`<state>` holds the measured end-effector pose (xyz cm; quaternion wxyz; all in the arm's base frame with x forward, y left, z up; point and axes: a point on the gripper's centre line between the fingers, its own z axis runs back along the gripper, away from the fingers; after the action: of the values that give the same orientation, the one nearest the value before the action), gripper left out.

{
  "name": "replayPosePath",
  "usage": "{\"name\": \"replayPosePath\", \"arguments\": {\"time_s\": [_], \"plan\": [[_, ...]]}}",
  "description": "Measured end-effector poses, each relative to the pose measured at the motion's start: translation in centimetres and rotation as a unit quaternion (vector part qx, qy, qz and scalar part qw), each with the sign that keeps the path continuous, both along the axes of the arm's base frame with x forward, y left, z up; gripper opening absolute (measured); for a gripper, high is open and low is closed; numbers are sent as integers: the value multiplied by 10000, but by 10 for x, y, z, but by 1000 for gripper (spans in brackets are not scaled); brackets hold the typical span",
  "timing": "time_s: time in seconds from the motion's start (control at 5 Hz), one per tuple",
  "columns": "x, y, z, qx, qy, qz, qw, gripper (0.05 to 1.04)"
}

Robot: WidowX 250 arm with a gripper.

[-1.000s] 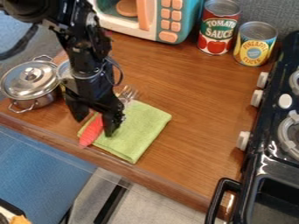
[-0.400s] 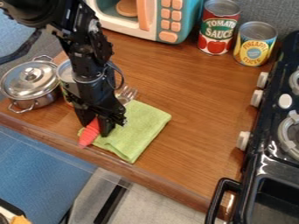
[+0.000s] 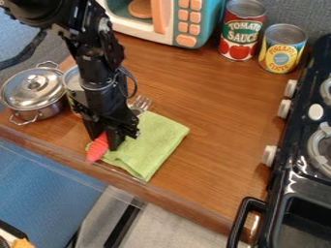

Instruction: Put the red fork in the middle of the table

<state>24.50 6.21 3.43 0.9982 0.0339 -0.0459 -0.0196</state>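
Gripping red fork (image 3: 97,150) by handle, black gripper (image 3: 103,141) hangs left of frame centre, fingers closed on it over green cloth (image 3: 152,140); lidded pot (image 3: 36,92) farther left.

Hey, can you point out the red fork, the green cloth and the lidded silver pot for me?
Red fork (image 3: 97,149): camera view, handle.
Green cloth (image 3: 154,145): camera view, middle.
Silver pot (image 3: 34,89): camera view, lid.

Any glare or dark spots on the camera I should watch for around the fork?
Camera view: bright highlights on the pot lid and glints on the stove; the black gripper is so dark that little detail shows where it meets the red fork; the green cloth has no glare.
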Motion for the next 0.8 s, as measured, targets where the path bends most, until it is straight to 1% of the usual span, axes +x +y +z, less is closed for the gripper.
{"name": "replayPosePath", "arguments": {"time_s": [0.2,0.4,0.6,0.8], "plan": [[1,-3,35,-48,-307,58,9995,406],[5,-6,72,-150,-567,197,9981,406],[18,-12,94,-231,-708,274,9968,406],[40,-28,72,-291,-401,234,9985,406]]}}
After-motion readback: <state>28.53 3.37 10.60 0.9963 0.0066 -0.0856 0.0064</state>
